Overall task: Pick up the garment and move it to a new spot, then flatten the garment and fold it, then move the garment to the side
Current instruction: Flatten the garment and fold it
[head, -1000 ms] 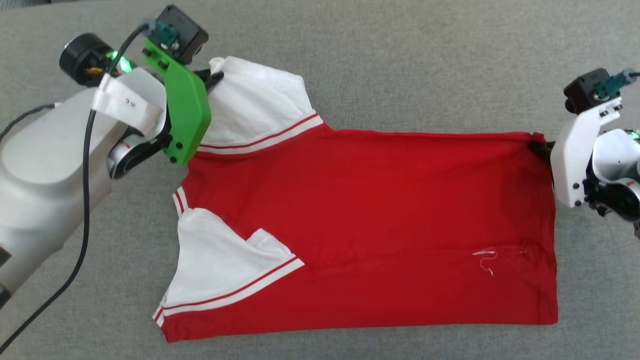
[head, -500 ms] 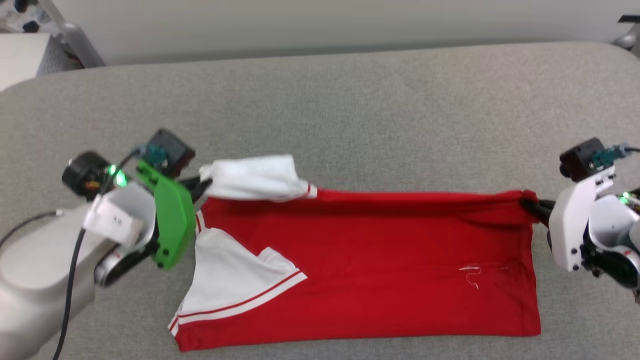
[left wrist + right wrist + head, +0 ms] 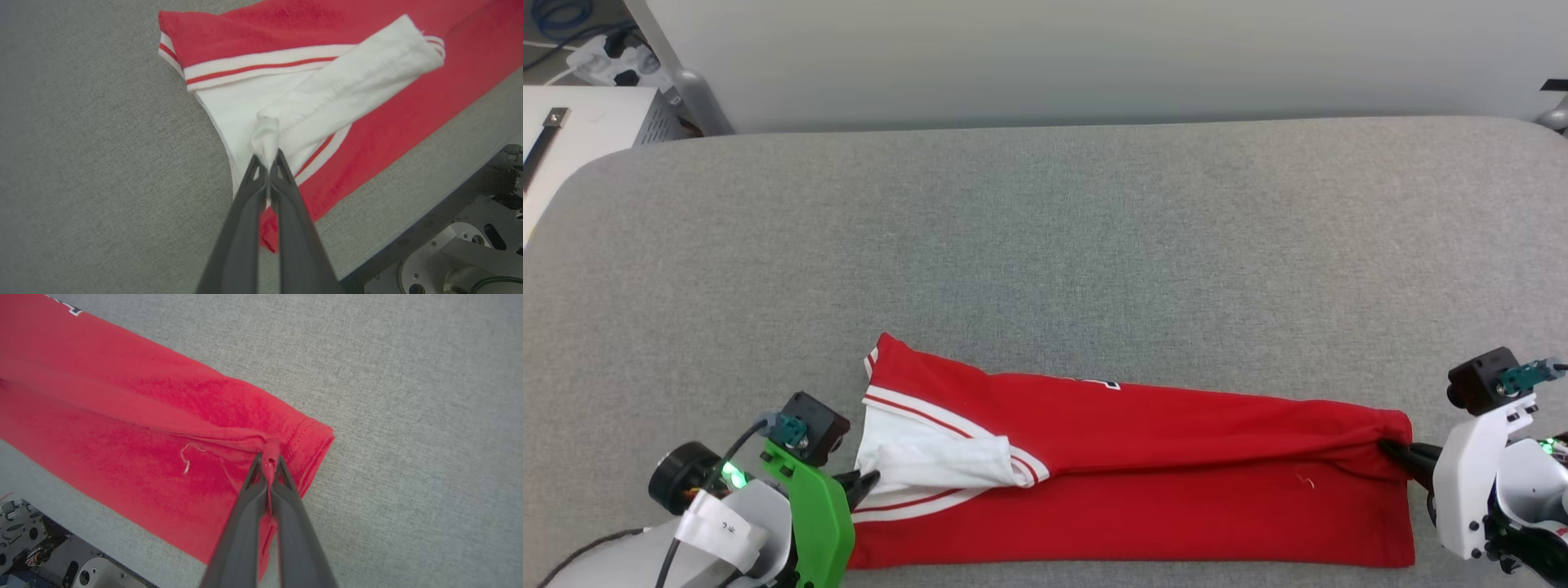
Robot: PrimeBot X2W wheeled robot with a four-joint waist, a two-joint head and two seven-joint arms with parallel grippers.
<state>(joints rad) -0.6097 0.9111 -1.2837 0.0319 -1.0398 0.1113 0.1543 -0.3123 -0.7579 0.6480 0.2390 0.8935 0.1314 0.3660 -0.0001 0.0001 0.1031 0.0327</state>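
Note:
The garment [image 3: 1160, 457], red with white sleeves and striped trim, lies folded lengthwise as a long band near the front edge of the grey surface. My left gripper [image 3: 870, 478] is shut on the white sleeve [image 3: 339, 94] at the band's left end, the sleeve pulled over the red body. At the right end my right gripper [image 3: 1387, 447] is shut on the bunched red hem corner [image 3: 271, 451]. In the right wrist view a sliver of the black, white-edged print [image 3: 72, 310] peeks out at the far fold. Most of the print is hidden.
A grey padded surface [image 3: 1045, 245] stretches wide behind the garment up to a pale wall. A white cabinet [image 3: 572, 139] with cables stands at the far left. The robot's base [image 3: 461, 253] shows below the surface's front edge.
Both grippers have drawn the garment's far edge toward the near edge, folding it in half lengthwise. The head camera has tilted up, bringing the wall into view.

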